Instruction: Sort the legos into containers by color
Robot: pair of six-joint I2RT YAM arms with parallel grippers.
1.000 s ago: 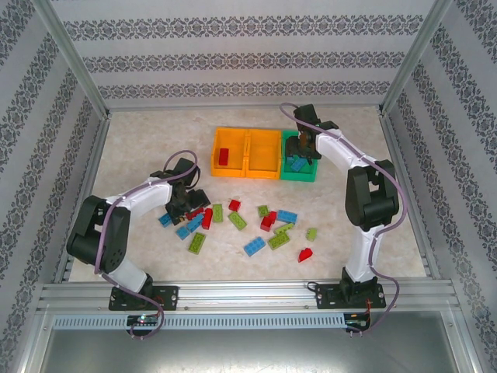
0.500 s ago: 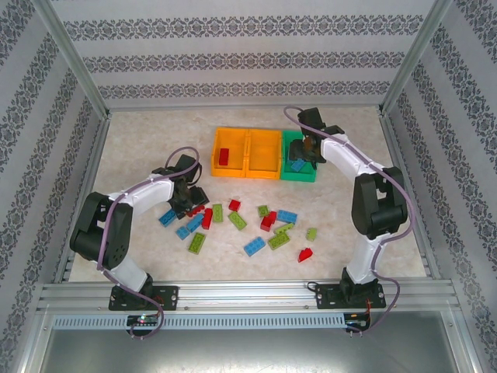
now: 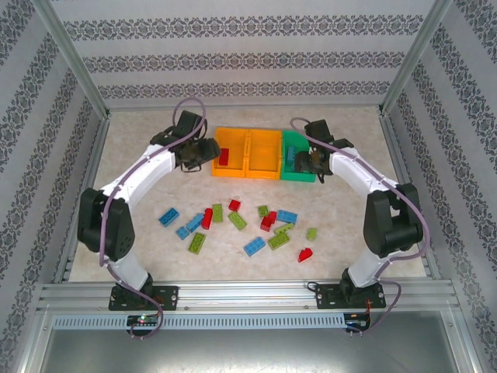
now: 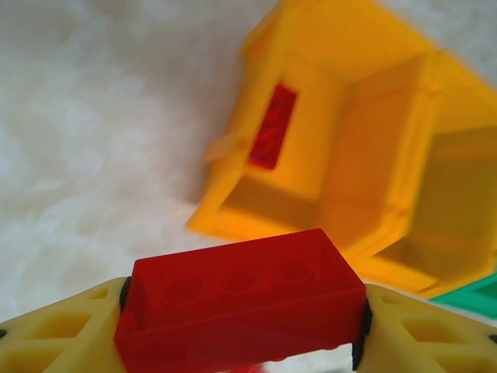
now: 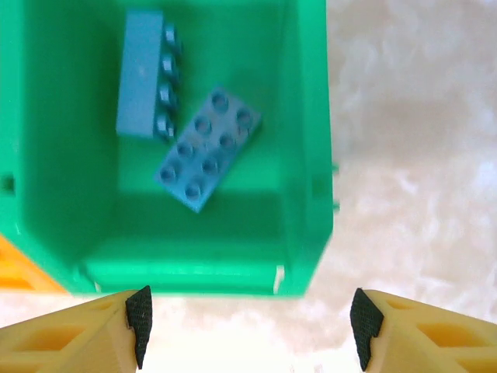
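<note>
— At the left end of the bin row, item one: what is your left gripper (image 3: 206, 150) carrying?

— One red brick (image 4: 241, 303), pinched by its short ends between the two fingers. It is up off the table (image 3: 140, 140), just outside the left orange bin (image 3: 229, 174). Contents of that bin: one stored red brick (image 3: 224, 155), standing against an inner wall.

— Item two, next along?

— Middle orange bin (image 3: 264, 173), touching its orange neighbour. No brick can be made out in it from overhead.

— Item three?

— Green bin (image 3: 299, 178), at the right end of the row. Contents: two blue bricks (image 5: 208, 148), lying close together on its floor. Your right gripper (image 5: 248, 318) hangs at the bin's near rim, jaws apart with nothing between them.

— Which step does that make it?

— By the look of it, a red delivery on the left side, not yet dropped. Your next move calls for carrying the brick over the orange wall until it is above open floor, then letting go. Keep it high enough to clear the rim.

— And the right arm?

— It is free for a fresh pick. The loose legos (image 3: 256, 225) lie scattered on the table between the bins and the arm bases: red, blue and lime green, many more than are binned. A blue one would suit that arm, with the green bin on its side.
</note>
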